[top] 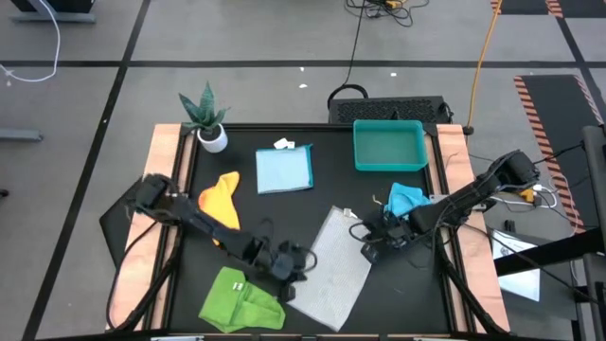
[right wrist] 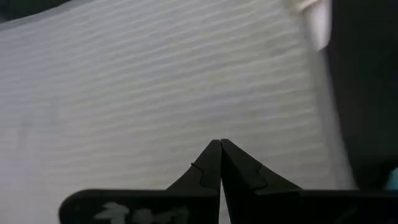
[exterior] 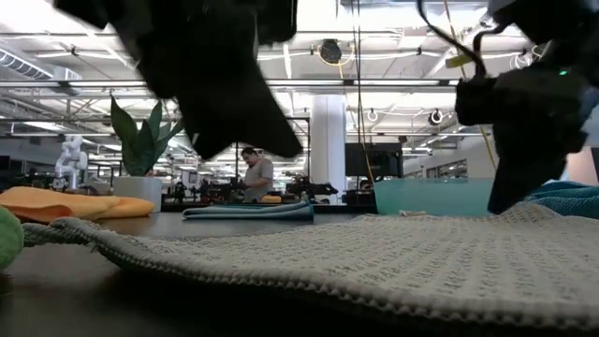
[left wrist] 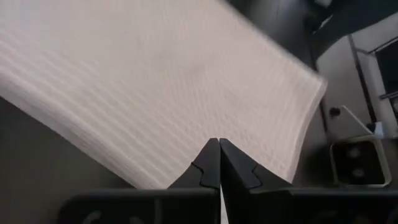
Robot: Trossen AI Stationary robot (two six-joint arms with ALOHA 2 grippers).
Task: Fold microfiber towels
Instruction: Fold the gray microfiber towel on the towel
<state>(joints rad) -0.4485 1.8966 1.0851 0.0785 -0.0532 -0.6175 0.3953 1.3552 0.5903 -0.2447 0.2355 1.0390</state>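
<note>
nearby, white-grey towel point(top: 333, 268) spread flat, both tools point(left wrist: 219, 144) point(right wrist: 221, 144) pinched closed and empty over it, lime green towel point(top: 241, 303) beside

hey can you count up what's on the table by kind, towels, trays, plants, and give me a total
Towels: 5 – white-grey, light blue, turquoise, yellow-orange, lime green
Teal tray: 1
Potted plant: 1
Total: 7

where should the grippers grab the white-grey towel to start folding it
Probably by its corners. The white-grey towel lies spread flat and skewed like a diamond on the table, so only edges and corners offer something to pinch. The left gripper, shut, sits at its left corner; the right gripper, shut, at its upper corner. Pinch there from above.
</note>
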